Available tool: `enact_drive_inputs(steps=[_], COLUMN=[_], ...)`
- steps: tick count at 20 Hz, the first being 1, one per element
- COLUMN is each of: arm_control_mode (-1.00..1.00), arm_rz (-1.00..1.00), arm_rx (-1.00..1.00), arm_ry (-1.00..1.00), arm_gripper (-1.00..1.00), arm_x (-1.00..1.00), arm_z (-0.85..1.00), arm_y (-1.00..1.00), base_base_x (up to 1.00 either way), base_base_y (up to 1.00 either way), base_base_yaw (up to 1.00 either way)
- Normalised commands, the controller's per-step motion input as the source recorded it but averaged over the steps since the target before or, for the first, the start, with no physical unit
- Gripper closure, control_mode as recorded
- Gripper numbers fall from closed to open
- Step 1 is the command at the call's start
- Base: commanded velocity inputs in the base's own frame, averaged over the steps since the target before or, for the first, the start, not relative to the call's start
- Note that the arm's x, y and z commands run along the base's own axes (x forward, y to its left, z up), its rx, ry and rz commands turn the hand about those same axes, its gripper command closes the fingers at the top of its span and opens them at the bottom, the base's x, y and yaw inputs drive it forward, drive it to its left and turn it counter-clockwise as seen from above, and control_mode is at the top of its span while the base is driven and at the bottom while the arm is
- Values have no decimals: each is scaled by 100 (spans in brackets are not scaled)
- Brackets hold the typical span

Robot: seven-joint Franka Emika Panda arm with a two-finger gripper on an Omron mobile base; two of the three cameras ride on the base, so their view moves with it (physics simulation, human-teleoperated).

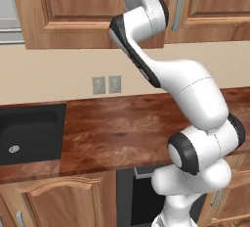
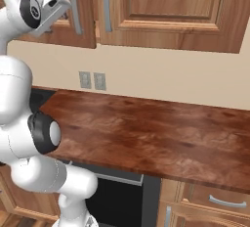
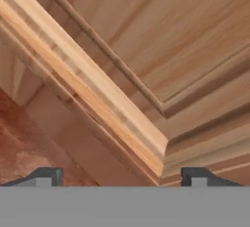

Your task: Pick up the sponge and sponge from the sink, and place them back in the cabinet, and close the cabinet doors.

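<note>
the gripper (image 3: pixel 122 177) is raised close to the cabinet doors (image 3: pixel 161 50), jaws spread with nothing pinched; the sink (image 1: pixel 27 133) is seen at the desk's (image 1: pixel 127 123) left.

White arm (image 1: pixel 195 99), glossy and rounded, thick shells swelling at each link. Dark bands ring the joints, and a black strip runs along one slim link. A round dark cap with a pale ring sits by the wrist. Two small dark fingers (image 3: pixel 49 176), blocky and square-tipped.
</note>
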Motion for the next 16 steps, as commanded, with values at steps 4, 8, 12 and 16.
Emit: enact_drive_inputs(steps=[4, 8, 12, 16], arm_control_mode=[-100, -100, -100, -100], arm_rz=[2, 2, 0, 0], arm_rx=[8, 9, 10, 10], arm_ry=[-8, -2, 0, 0], arm_gripper=[-100, -100, -100, -100], arm_x=[43, 47, 44, 38], arm_z=[-17, -16, -11, -8], arm_y=[-30, -32, -28, -24], base_base_x=[0, 0, 0, 0], base_base_y=[0, 0, 0, 0], base_base_yaw=[0, 0, 0, 0])
